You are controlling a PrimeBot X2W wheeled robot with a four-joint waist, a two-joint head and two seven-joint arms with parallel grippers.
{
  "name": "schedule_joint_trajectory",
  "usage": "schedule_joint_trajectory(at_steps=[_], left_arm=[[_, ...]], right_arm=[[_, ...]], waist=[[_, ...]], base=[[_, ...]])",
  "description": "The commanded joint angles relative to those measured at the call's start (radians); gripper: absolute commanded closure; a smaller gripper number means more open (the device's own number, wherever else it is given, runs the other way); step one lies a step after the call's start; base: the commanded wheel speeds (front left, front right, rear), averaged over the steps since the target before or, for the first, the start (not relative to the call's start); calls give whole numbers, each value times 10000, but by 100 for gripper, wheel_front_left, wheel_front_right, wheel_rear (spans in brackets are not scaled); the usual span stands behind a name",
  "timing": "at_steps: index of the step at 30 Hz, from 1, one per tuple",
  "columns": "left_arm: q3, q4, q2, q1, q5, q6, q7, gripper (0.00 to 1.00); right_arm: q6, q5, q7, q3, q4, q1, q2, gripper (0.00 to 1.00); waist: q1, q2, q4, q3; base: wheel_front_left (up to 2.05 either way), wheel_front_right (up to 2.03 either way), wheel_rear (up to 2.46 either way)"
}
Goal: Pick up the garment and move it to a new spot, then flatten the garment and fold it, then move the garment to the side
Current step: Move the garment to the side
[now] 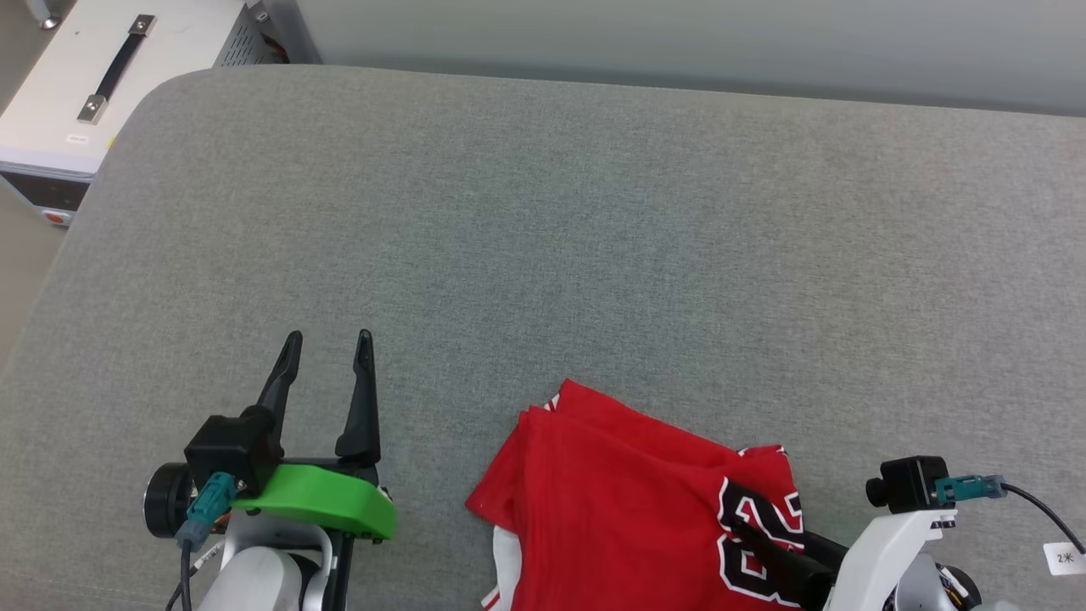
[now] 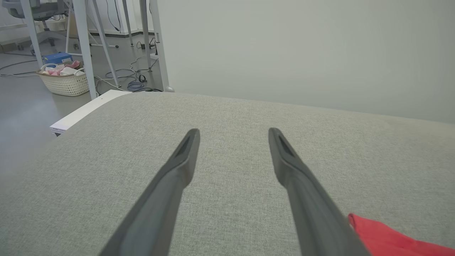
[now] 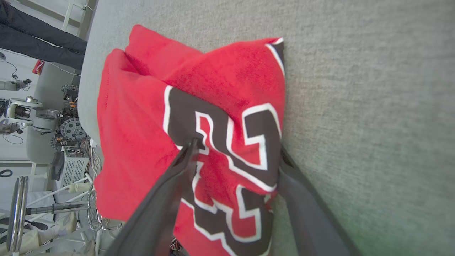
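The garment lies in a compact, layered bundle at the near side of the grey cloth-covered counter, its "23" facing up. It looks folded rather than spread out, so I judge the flattening and folding done and the move to the side still to come. My right tool stands wide, one finger across the number, the other at the bundle's edge, not pinching. My left tool is spread wide too, holding nothing, over bare cloth well apart from the garment.
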Motion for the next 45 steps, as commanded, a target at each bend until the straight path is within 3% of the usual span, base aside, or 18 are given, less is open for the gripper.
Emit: schedule_joint_trajectory(at_steps=[1,4,5,6,7,8,17,28,39,45], left_arm=[[87,26,-72,-153,88,-74,-59,0],[199,67,-167,-133,174,-154,-59,0],[228,79,-193,-129,201,-175,-59,0],[267,96,-223,-120,235,-196,-59,0],[296,109,-244,-110,261,-213,-59,0],[332,125,-267,-95,294,-235,-59,0],[519,240,-340,173,535,-409,-59,0],[467,-229,-371,736,690,-444,-59,0],[109,-986,-445,77,999,-620,-44,0],[-193,-1448,-273,-845,1339,-842,207,0]], right_arm=[[-9,49,188,234,332,-51,49,0],[-9,99,404,438,668,-109,63,0],[-9,119,433,444,743,-128,73,9],[-9,111,484,450,832,-146,74,58],[-9,100,507,458,871,-163,76,84],[-9,94,525,459,894,-182,80,100],[-9,-323,484,172,612,-284,-158,100],[-9,-1502,1511,-923,-341,-578,-950,100],[-9,-2115,2055,-1791,40,-2780,-1806,100],[-9,-2540,1583,-2318,947,-4278,-2434,100]], waist=[[0,0,106,101],[0,0,127,128],[0,0,129,127],[0,0,125,117],[0,0,118,104],[0,0,107,81],[0,0,-150,-626],[0,0,-1807,-1274],[0,0,-4135,2],[0,0,-4791,1291]], base=[[0,0,0],[0,0,0],[0,0,0],[0,0,0],[0,0,0],[0,0,0],[0,0,0],[0,0,0],[0,0,0],[0,0,0]])
